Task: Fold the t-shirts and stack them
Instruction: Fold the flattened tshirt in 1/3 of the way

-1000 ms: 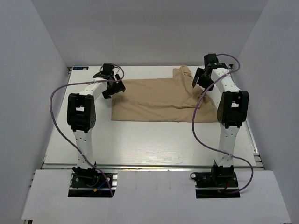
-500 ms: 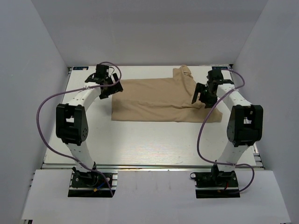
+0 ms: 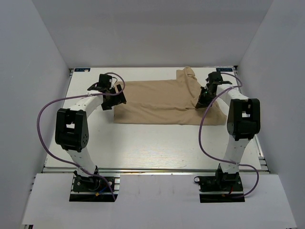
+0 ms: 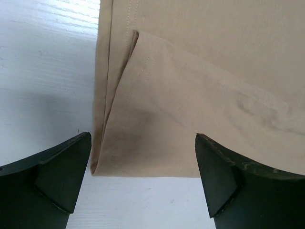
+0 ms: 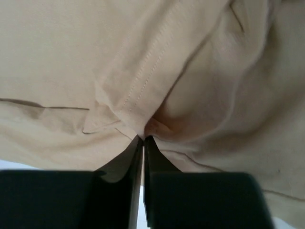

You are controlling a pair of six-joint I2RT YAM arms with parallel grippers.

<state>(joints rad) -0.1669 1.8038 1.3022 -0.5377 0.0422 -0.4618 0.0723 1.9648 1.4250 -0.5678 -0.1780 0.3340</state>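
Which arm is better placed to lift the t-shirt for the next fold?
Right. The right claw is shut on a bunched fold of the t-shirt, so it could probably lift at once. The left claw hangs open over the opposite edge, gripping nothing.

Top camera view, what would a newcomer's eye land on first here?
A tan t-shirt sprawls across the far side of the white table. The right gripper pinches a puckered fold at its right end, while the left gripper hangs wide open over its left corner.
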